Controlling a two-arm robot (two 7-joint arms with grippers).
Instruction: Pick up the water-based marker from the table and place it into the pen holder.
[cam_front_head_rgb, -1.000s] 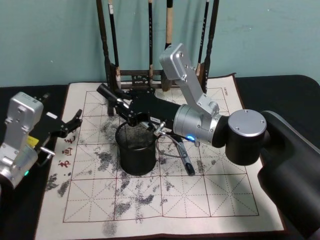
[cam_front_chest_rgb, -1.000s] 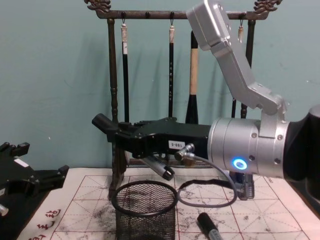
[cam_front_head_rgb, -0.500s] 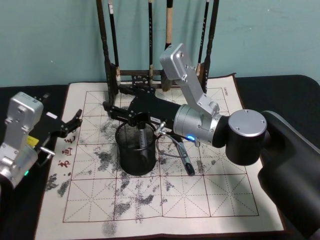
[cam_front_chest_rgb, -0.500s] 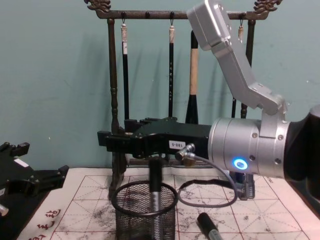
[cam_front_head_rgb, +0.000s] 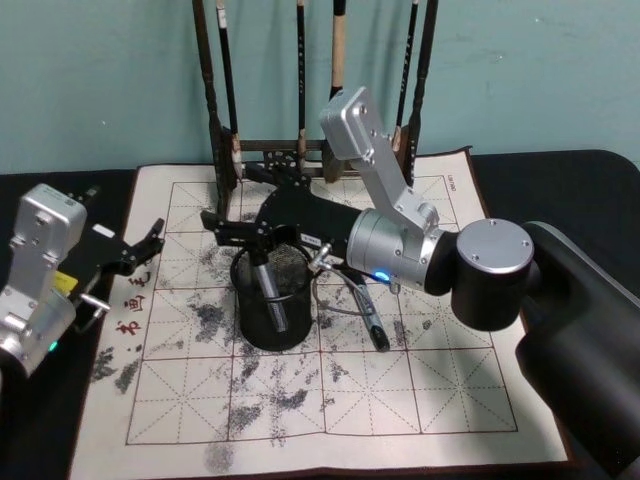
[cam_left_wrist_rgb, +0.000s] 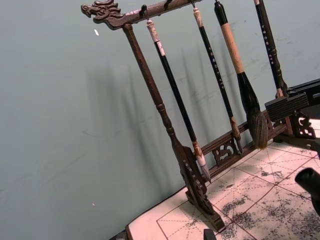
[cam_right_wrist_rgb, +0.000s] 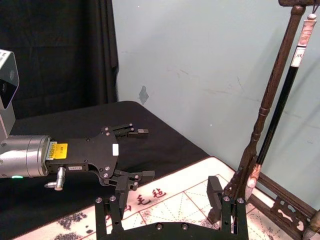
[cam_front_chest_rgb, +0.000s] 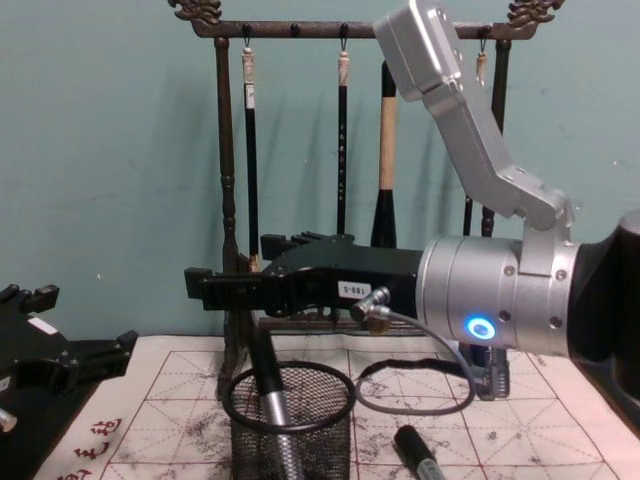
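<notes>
Over the ink-stained cloth (cam_front_head_rgb: 420, 400) on the table (cam_front_head_rgb: 560, 190), the marker (cam_front_head_rgb: 268, 288) leaned inside the pen holder (cam_front_head_rgb: 250, 325). My right gripper (cam_front_head_rgb: 228, 196) hung just above it, fingers spread and empty. Placing looked done, so next I'd need a straight lift clear of its top. The chest view caught that top poking past the rim side-on, where the head view looked down into the cup; my left gripper (cam_front_head_rgb: 148, 245) sat parked at the cloth's left edge, fingers apart.

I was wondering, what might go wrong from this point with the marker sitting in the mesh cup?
The marker leans in the pen holder, its top close under the open right gripper; pulling back low might snag it and tip the holder. The brush rack stands just behind, so a careless retreat could knock it.
</notes>
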